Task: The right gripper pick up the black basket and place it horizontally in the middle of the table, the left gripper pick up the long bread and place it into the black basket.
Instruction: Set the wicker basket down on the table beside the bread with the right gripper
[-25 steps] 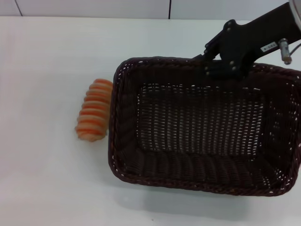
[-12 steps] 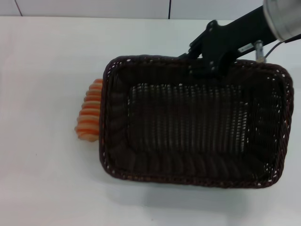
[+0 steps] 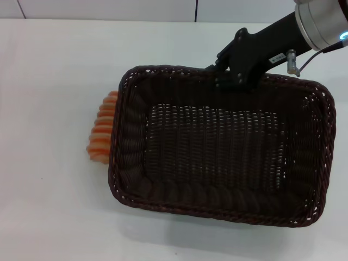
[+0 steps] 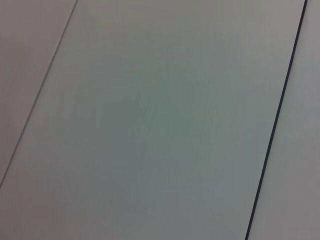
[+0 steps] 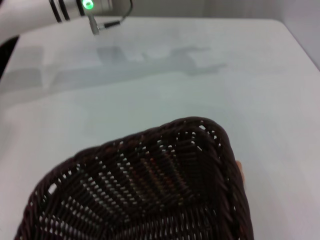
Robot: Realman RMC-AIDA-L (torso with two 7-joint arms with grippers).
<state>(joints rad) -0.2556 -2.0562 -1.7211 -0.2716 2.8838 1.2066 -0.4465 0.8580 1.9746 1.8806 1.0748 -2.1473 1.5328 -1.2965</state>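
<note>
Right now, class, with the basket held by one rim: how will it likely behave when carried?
The basket probably stays stiff: its woven walls keep their shape in the right pincer. The open weave suggests it is light. Gripped at one long rim, it may tilt or swing.

Compared with a second ago, your right hand (image 3: 225,73) has carried the basket (image 3: 217,144) leftward across the worktop (image 3: 54,65), and the arm now reaches in further from the upper right. The basket's left rim now overlaps the bread (image 3: 100,133), hiding part of it. Its far right corner now shows fully, where it was cut off before.
</note>
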